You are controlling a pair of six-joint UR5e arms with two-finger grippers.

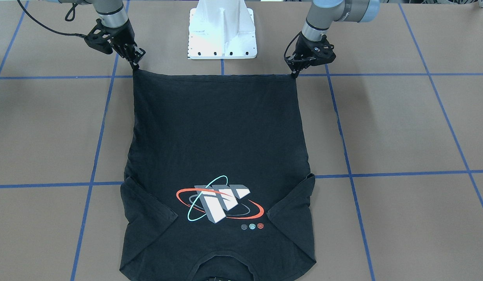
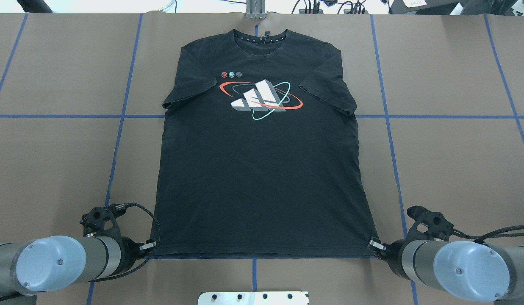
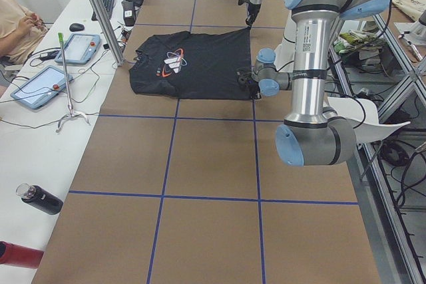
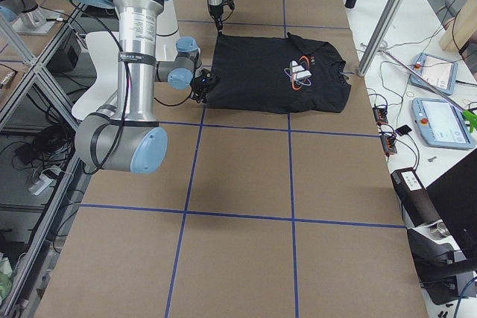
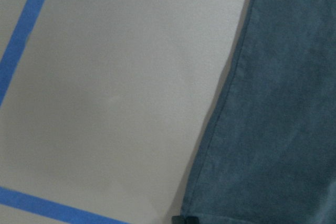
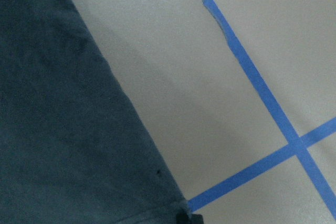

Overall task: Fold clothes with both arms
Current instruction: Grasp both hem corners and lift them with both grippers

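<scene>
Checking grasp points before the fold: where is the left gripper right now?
In the overhead view the left gripper sits low on the left, at the T-shirt's hem corner nearest the robot.

Brown table (image 1: pixel 401 128), blue tape grid (image 1: pixel 382 173); white pedestal (image 1: pixel 221 29); tablet (image 3: pixel 78 48), black bottle (image 3: pixel 40 199) on side bench (image 3: pixel 26 157).

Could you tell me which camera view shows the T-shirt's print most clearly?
The overhead exterior view: the print sits upright and unobstructed. The front-facing view shows it inverted; both side views show it small; the wrist views show only the T-shirt's edge.
</scene>
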